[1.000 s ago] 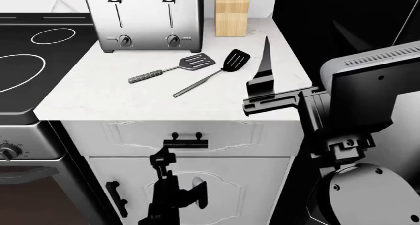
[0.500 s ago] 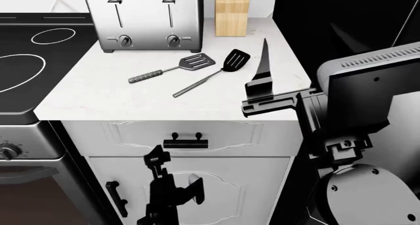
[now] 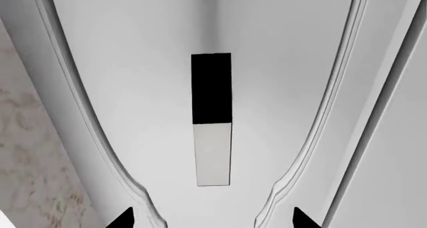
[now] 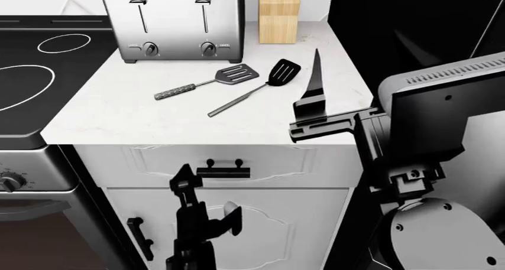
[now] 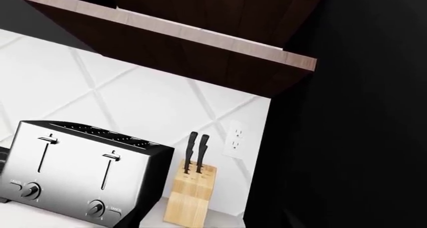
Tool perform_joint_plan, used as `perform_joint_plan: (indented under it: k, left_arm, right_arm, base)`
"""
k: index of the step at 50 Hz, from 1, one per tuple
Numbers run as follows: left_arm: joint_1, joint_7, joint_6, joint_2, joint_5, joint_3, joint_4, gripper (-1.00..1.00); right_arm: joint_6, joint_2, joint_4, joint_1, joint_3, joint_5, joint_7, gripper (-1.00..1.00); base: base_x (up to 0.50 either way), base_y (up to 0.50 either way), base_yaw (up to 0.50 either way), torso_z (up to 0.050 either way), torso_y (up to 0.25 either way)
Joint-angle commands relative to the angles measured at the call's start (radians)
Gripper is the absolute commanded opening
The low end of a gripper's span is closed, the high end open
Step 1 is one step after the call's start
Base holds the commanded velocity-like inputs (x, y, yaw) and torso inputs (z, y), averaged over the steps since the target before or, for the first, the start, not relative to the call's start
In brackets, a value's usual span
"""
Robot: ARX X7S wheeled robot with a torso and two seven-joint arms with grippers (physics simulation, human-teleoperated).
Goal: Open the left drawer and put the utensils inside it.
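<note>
Clearly the left drawer (image 4: pixel 223 165) is shut under the counter (image 4: pixel 118 113); stiff, probably sliding easily, best taken by its black bar handle (image 4: pixel 223 172). At its 7 o'clock, the left hand (image 4: pixel 207 202) gapes wide, empty.

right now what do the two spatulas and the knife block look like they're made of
Grey spatula: looks like brushed metal, with a slotted head and a knurled dark-grey handle. Black spatula: matte black head, maybe plastic or nylon, on a thin steel-looking handle. Knife block: pale wood with visible grain.
</note>
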Motion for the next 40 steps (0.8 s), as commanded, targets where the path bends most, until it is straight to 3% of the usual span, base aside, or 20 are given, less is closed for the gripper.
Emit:
perform_joint_plan:
  k: [1,40]
  left_arm:
    - [-0.007,-0.014,-0.016,0.0,0.023,0.008,0.002,1.0]
    - [-0.024,0.087,0.082,0.0,0.092,0.012,-0.001,1.0]
  right_arm:
    - [-0.004,0.004,0.002,-0.002,-0.002,0.007,0.006,1.0]
    - [-0.032,0.026,0.022,-0.027,-0.007,0.026,0.022,1.0]
  base:
    - [0.0,0.0,0.0,0.0,0.0]
    - [0.0,0.0,0.0,0.0,0.0]
